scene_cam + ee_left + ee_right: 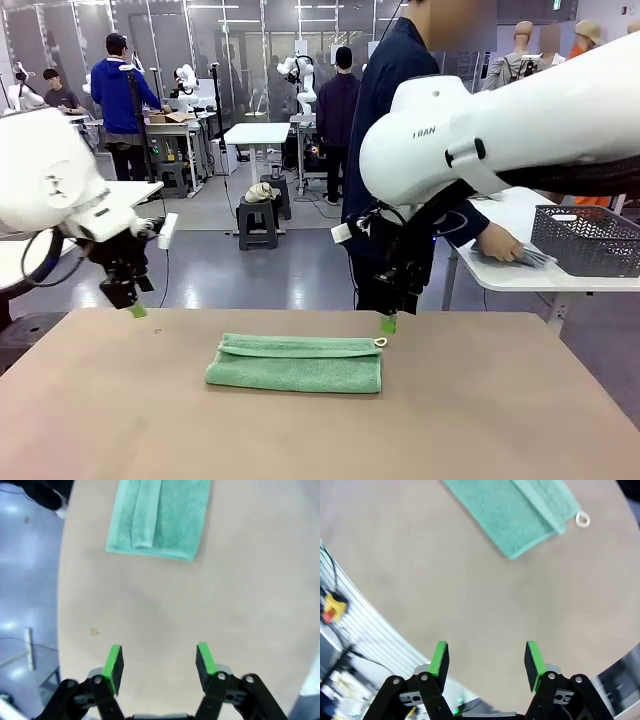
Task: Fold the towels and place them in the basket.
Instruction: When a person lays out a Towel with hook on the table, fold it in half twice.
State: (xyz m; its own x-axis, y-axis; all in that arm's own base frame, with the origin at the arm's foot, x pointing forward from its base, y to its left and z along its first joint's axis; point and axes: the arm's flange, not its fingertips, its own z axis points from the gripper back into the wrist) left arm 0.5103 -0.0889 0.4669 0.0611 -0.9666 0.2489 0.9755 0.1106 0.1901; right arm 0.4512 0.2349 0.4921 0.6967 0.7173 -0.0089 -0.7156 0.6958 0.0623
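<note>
A mint green terry towel point(295, 365) lies folded into a long flat band near the middle of the brown surface point(110, 420). Its upper layer is lapped over along the far edge, and a small pale loop point(380, 343) pokes out at its far right corner. The left gripper point(135, 308) hangs above the surface's far left edge, well apart from the towel. Seen from its wrist, its green-padded fingers point(112, 667) stand wide apart with nothing between them but bare surface, the towel point(160, 517) lying farther out. The right gripper point(388, 322) hovers just behind the towel's loop corner — near it, not touching — and its own fingers point(534, 661) are likewise spread and empty, with the towel's end point(515, 510) and loop point(582, 519) ahead of them. Off to the right a dark grey mesh-sided basket point(590, 240) sits on a separate white surface point(500, 277), well away from the towel. A person in dark clothing stands by that surface, one hand point(498, 243) resting on a pale grey-white cloth point(530, 258) just left of the basket.
</note>
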